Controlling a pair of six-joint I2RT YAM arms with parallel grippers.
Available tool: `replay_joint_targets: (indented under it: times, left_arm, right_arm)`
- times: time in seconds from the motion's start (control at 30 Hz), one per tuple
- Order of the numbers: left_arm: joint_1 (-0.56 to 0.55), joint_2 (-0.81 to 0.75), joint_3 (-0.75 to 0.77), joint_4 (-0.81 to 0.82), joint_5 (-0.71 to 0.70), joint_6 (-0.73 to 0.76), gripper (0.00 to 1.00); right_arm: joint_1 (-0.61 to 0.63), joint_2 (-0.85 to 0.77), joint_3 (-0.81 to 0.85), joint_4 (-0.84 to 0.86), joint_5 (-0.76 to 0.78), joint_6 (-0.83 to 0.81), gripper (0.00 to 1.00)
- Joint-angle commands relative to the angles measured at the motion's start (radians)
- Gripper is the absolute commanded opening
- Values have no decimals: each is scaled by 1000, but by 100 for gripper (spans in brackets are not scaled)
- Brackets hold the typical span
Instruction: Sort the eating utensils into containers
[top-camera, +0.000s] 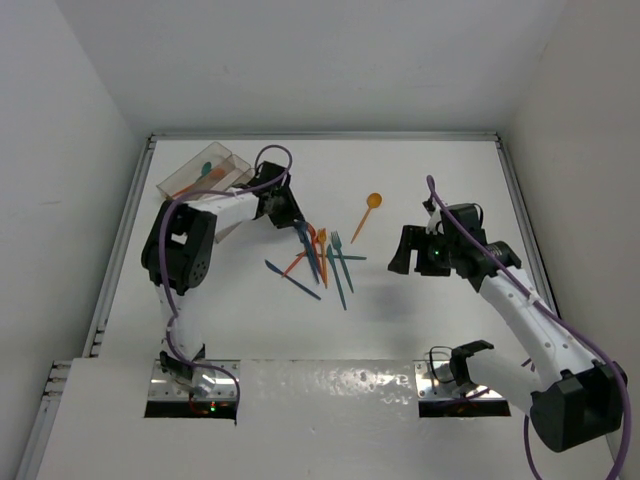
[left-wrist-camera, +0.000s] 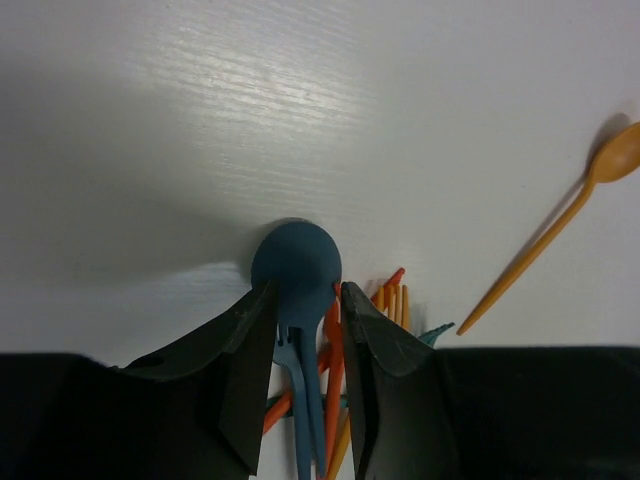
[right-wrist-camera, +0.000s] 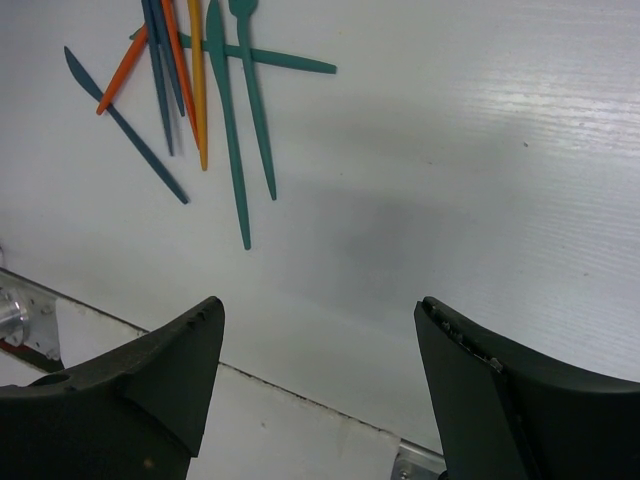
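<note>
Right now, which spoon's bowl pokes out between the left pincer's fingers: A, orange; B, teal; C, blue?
C: the blue spoon has its bowl just past the tips of the left pincer, and the orange spoon lies apart.

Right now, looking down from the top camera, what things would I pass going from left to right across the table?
Clear tray → pile of utensils → lone orange spoon → right gripper.

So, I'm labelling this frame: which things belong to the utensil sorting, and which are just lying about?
Job: dark blue spoon, between the jaws of the left tool; utensil pile; lone orange spoon; divided clear tray.
Lying about: purple cables; white table.
</note>
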Motion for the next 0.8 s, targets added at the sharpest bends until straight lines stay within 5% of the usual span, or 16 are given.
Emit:
replay_joint_targets:
  times: [0.0, 0.77]
  left_arm:
    - [20, 17, 29, 48, 22, -5, 29]
    - [31, -2, 23, 27, 52, 4, 30]
  right_arm:
    - [5, 5, 9, 8, 2, 0, 76]
    - [5, 19, -8, 28, -13, -3, 76]
